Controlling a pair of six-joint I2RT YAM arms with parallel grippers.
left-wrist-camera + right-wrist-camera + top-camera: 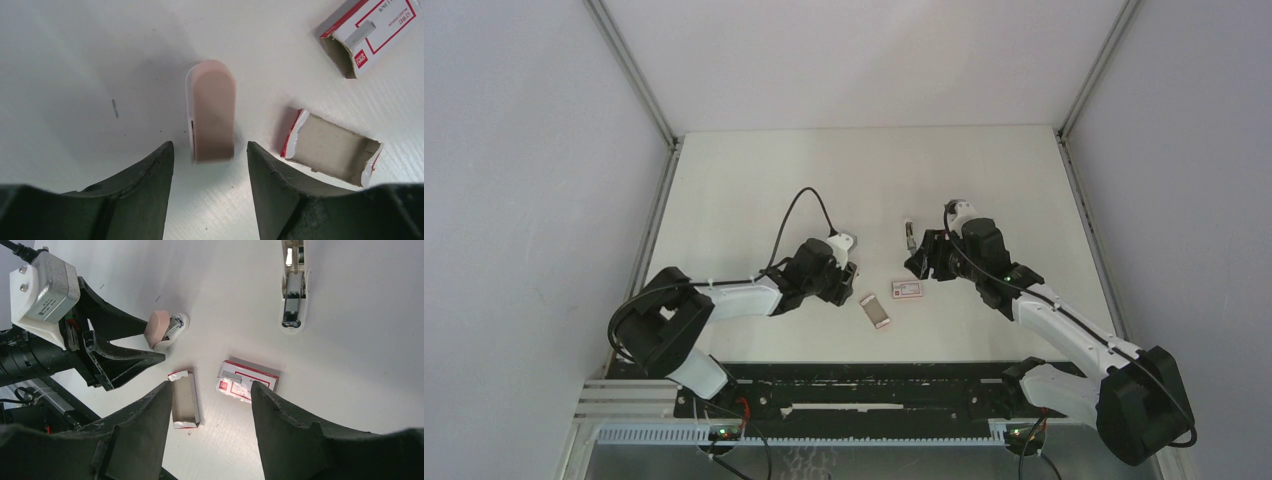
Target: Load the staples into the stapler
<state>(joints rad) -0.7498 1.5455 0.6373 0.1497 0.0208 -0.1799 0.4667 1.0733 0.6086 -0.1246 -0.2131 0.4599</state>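
Stapler (214, 112), pink, lies untouched between the wide-set left fingers (145, 190), seemingly lined up for a grasp. Right fingers (290, 430), equally wide and empty, hang over the empty tray (184, 402) and carton (248, 381).

1. You see the surface (774, 170) in plain white, with fine ribbed lines when the camera is close.
2. The closed stapler (212, 112) has a pale pink top and a white base.
3. The open stapler (292, 300) is white outside and silvery metal inside.
4. The carton sleeve (372, 30) is white with red frame lines and a red patch; a small grey bar is on its label.
5. The tray (332, 147) is grey-brown cardboard inside, and its torn ends are red and white.
6. The left fingers (142, 197) and the right fingers (142, 440) are dark, almost black.
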